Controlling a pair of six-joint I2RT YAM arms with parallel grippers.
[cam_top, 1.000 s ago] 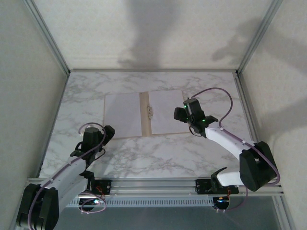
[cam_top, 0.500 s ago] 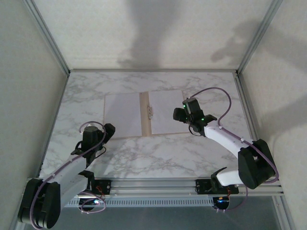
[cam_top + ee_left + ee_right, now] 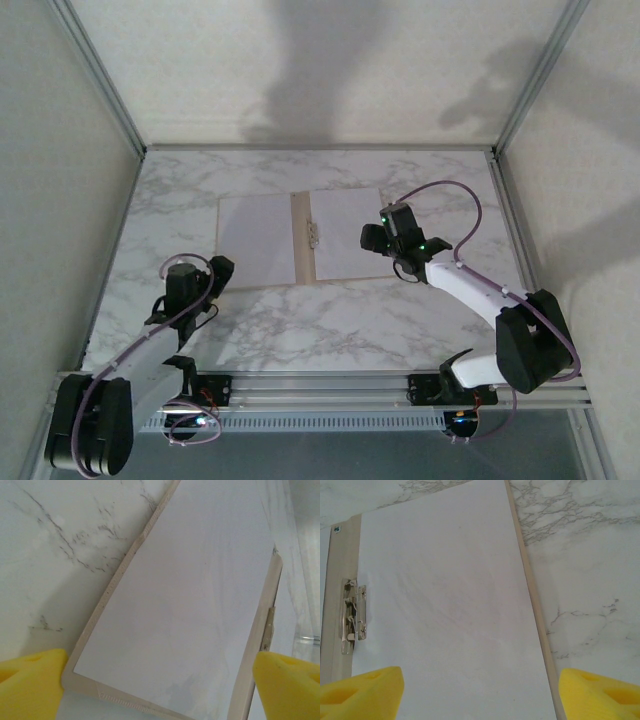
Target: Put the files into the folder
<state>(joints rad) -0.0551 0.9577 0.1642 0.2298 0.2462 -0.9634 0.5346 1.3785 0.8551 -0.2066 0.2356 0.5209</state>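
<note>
- The files (image 3: 347,235) lie as white sheets on both halves of the folder (image 3: 301,262), one to either side of the crease.
- The folder is spread open and flat in the middle of the marble worktop (image 3: 330,320), with its tan border showing around the sheets.
- A small metal clip (image 3: 352,616) sits at the crease, just touching the inner edge of the right sheet.
- The right tool (image 3: 374,240) is over the near right part of the right sheet. Its yellow pads (image 3: 360,687) are spread wide and grasp nothing. It is held clear above the paper.
- The left tool (image 3: 220,274) is near the folder's near left corner. Its pads (image 3: 30,680) are also wide apart and released, with that corner lying between them.
</note>
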